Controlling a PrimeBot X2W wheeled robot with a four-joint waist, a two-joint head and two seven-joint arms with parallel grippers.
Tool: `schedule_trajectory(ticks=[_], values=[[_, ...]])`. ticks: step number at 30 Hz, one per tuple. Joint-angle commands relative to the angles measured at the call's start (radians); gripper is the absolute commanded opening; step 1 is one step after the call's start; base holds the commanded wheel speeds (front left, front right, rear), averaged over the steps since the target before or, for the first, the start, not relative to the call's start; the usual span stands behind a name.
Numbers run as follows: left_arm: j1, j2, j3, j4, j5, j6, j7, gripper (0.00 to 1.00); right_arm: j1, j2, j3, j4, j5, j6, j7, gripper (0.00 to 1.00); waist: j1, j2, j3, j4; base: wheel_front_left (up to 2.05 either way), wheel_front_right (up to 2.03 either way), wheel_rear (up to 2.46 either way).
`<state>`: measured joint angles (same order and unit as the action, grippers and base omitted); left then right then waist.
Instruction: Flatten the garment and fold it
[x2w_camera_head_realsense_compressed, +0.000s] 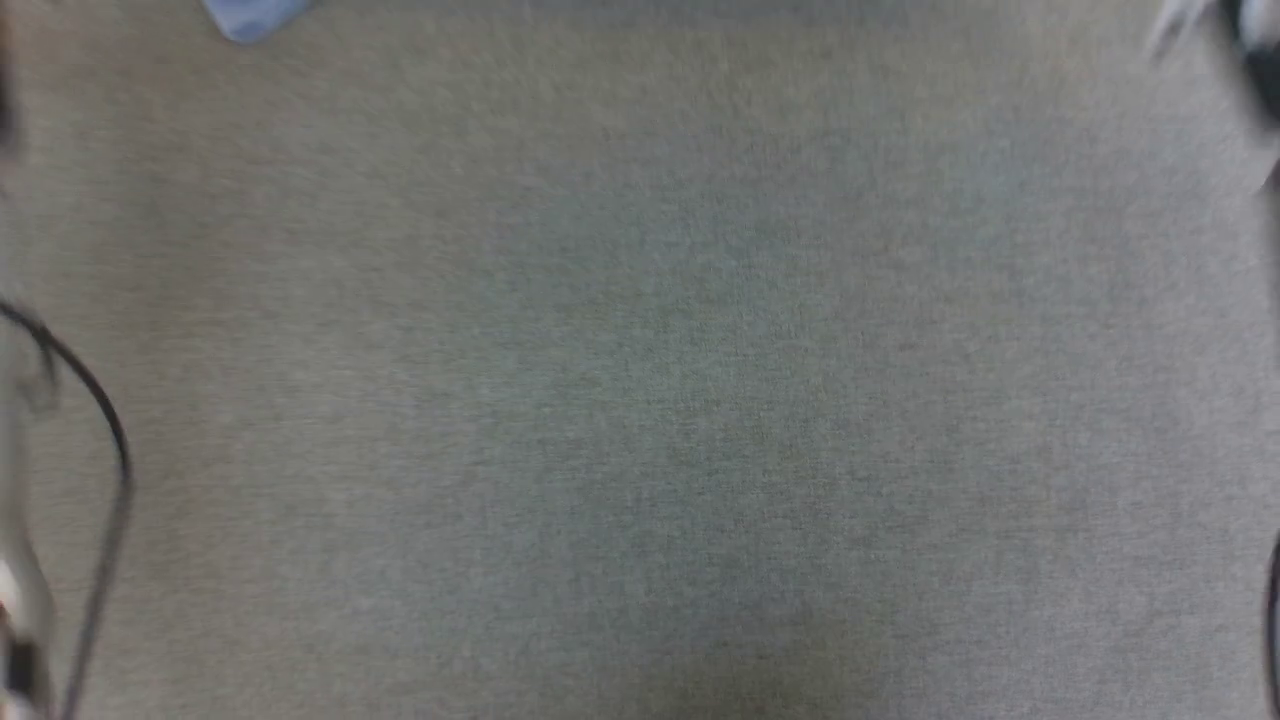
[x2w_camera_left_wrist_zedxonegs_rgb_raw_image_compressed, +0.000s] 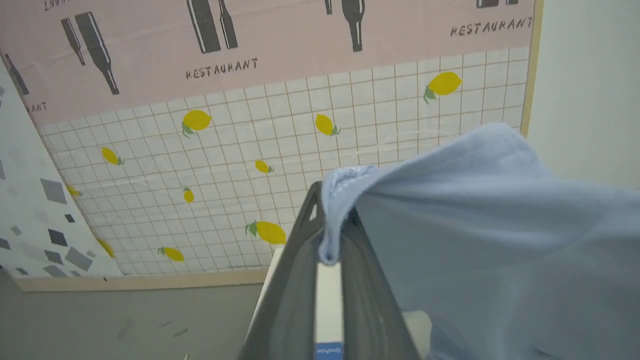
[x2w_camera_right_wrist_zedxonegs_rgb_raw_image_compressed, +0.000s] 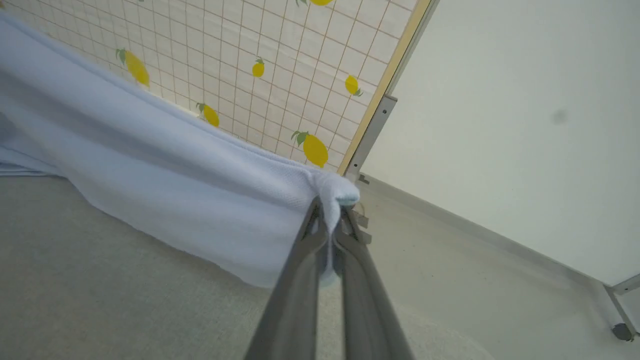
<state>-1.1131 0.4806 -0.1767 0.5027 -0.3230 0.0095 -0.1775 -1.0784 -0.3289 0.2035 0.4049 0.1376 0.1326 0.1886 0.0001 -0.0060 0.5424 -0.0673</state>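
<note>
Clearly both tools have cloth in them. Near the middle of the left wrist view, the left gripper (x2w_camera_left_wrist_zedxonegs_rgb_raw_image_compressed: 332, 220) has its fingers pressed together on a rolled edge of the shirt (x2w_camera_left_wrist_zedxonegs_rgb_raw_image_compressed: 475, 215), and the fabric spreads from that pinch across the right half of the frame, with a lemon-print panel (x2w_camera_left_wrist_zedxonegs_rgb_raw_image_compressed: 250, 165) behind. In the right wrist view the right gripper (x2w_camera_right_wrist_zedxonegs_rgb_raw_image_compressed: 330, 210) is likewise clamped on a bunched corner at the centre. From there the shirt runs as a taut band to the upper left, its lower edge sagging toward the grey surface (x2w_camera_right_wrist_zedxonegs_rgb_raw_image_compressed: 100, 280) at lower left. The blurred head view shows a small blue tip of the shirt at the top edge, left of centre.

The shirt looks light and soft, a fine knit that drapes under its own weight. It should not slip readily from a firm pinch, but it will stretch and sag between two holds, so it needs pulling taut before it is laid down. It seems held up between the two arms: flattening in hand, folding not yet begun. Good holds are hems, shoulder seams or corners, where doubled cloth gives the fingers something thick; a single layer mid-panel would only bunch.
</note>
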Motion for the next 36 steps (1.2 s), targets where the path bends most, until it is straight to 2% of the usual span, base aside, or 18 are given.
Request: schedule_trajectory(ticks=[1,6,10,17,22,25,32,34,36], values=[[0.076,0.010,-0.008,-0.001,0.005,-0.009,0.002,0.00,0.066,0.001,0.010,-0.001,0.032,-0.002,-0.010,0.00,-0.0001,0.0060,-0.116,0.048,0.00,0.00,0.00],[0.392,-0.010,-0.021,-0.045,-0.051,-0.004,0.066,0.00,0.322,-0.003,0.009,-0.048,0.115,-0.002,-0.037,0.00,-0.0001,0.0060,-0.228,0.075,0.00,0.00,0.00],[0.659,-0.037,-0.018,-0.150,-0.124,0.028,0.174,0.00,0.527,-0.002,-0.021,-0.116,0.149,-0.002,-0.048,0.00,-0.0001,0.0060,-0.292,0.098,0.00,0.00,0.00],[1.065,-0.076,-0.027,-0.371,-0.237,0.090,0.340,0.00,0.827,0.055,-0.106,-0.236,0.128,-0.002,-0.046,0.00,-0.0001,0.0060,-0.356,0.130,0.00,0.00,0.00],[1.208,-0.081,-0.046,-0.440,-0.252,0.116,0.375,0.00,0.987,0.107,-0.169,-0.305,0.091,-0.002,-0.014,0.00,-0.0001,0.0060,-0.387,0.146,0.00,0.00,0.00],[1.264,-0.094,-0.047,-0.464,-0.251,0.143,0.363,0.00,1.088,0.145,-0.223,-0.346,0.084,-0.002,0.029,0.00,-0.0001,0.0060,-0.405,0.151,0.00,0.00,0.00],[1.348,-0.112,-0.065,-0.459,-0.228,0.174,0.322,0.00,1.283,0.210,-0.291,-0.440,0.082,-0.002,0.159,0.00,-0.0001,0.0060,-0.421,0.138,0.00,0.00,0.00],[1.344,-0.111,-0.083,-0.454,-0.176,0.195,0.276,0.00,1.323,0.216,-0.293,-0.466,0.076,-0.002,0.163,0.00,-0.0001,0.0060,-0.422,0.133,0.00,0.00,0.00],[1.326,-0.116,-0.092,-0.456,-0.133,0.203,0.208,0.00,1.331,0.216,-0.291,-0.474,0.077,-0.002,0.114,0.00,-0.0001,0.0060,-0.422,0.129,0.00,0.00,0.00]])
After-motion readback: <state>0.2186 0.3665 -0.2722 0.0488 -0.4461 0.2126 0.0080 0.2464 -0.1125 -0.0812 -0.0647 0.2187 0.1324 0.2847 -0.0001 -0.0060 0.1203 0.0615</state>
